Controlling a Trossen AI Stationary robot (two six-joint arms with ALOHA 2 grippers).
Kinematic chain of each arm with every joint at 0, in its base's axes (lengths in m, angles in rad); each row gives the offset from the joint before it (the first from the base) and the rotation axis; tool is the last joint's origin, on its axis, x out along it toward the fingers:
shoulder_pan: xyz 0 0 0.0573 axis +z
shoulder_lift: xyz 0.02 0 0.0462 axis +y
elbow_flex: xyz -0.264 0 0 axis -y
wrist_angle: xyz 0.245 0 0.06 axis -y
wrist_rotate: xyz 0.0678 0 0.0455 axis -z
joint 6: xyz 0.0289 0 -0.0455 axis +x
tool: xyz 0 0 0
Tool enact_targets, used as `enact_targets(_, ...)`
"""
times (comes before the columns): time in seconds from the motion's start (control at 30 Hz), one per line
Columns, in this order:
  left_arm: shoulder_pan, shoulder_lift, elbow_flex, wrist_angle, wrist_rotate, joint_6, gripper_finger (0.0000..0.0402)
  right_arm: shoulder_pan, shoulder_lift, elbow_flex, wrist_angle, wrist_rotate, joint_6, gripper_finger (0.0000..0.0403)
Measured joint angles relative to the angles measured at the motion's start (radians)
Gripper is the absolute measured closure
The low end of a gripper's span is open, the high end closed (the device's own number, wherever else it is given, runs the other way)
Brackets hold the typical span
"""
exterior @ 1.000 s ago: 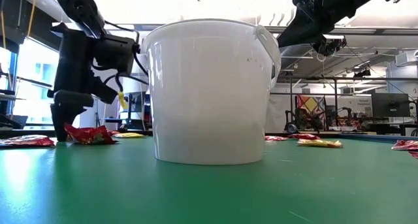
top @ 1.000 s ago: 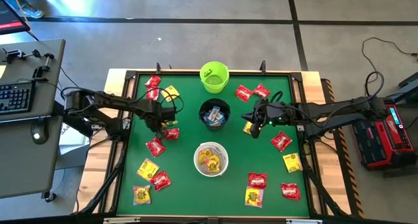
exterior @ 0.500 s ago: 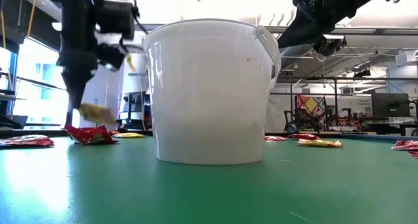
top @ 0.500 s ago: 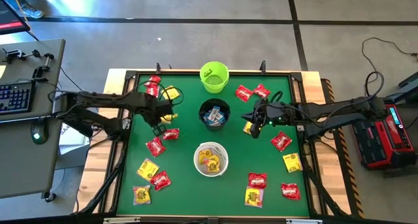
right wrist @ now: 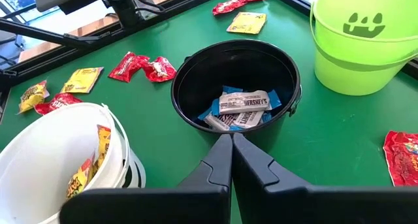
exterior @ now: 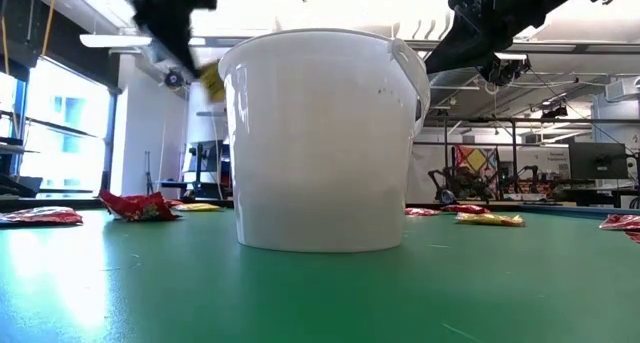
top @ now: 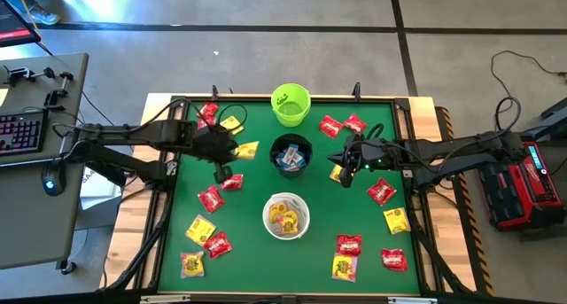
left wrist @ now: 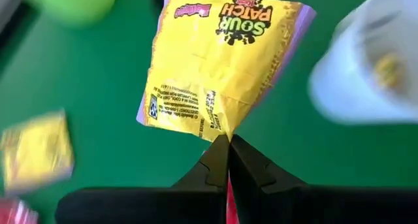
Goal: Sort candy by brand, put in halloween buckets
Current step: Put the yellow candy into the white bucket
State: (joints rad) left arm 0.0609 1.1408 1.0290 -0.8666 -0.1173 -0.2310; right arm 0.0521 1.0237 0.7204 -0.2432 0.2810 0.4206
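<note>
Holding a yellow Sour Patch packet [left wrist: 222, 61] by its bottom corner, your left gripper [left wrist: 228, 144] has its fingers pinched tight on it so it hangs clear of the green table [top: 252, 233]. You likely mean it for the white bucket [top: 286, 215], which already holds yellow packets. Farther off, your right gripper [right wrist: 231, 140] waits empty with fingers together near the black bucket [right wrist: 235, 87] of Hershey's bars [right wrist: 243, 102].

Tabletop [top: 257, 198]: green. Buckets: lime green with dark jack-o'-lantern face [right wrist: 362, 38]; black [right wrist: 238, 87], blue-and-white packets [right wrist: 243, 106] inside; white [right wrist: 59, 165], yellow packets inside. Held packet [left wrist: 219, 61]: yellow, dark print. Loose candy: red [top: 382, 192] and yellow [top: 396, 221].
</note>
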Motion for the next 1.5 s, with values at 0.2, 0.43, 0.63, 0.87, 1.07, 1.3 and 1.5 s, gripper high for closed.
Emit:
enact_targets(0.2,-0.097,0.091,0.093,0.144,-0.010,0.100,0.0401,0.000,0.001,0.000,-0.001,0.000,0.001,0.0403)
enact_targets(0.43,-0.218,0.232,0.227,0.174,-0.073,0.181,0.0401,0.000,0.002,0.000,-0.007,0.000,0.008,0.0403)
enact_targets(0.63,-0.310,0.338,0.290,0.176,-0.089,0.084,0.0401,0.000,0.002,0.000,-0.021,-0.022,-0.034,0.0403)
enact_targets(0.87,-0.382,0.447,0.305,0.179,-0.112,0.064,0.0401,0.000,0.002,0.000,-0.037,0.002,-0.035,0.0403)
enact_targets(1.07,-0.414,0.528,0.305,0.156,-0.039,0.085,0.0401,0.001,0.003,0.000,-0.040,0.009,0.027,0.0403)
enact_targets(1.3,-0.399,0.569,0.345,0.051,0.002,0.012,0.0401,0.001,0.003,0.000,-0.040,0.051,0.067,0.0403)
enact_targets(1.5,-0.373,0.651,0.441,-0.006,-0.016,-0.053,0.0401,0.001,0.005,0.000,-0.070,0.051,0.037,0.0403)
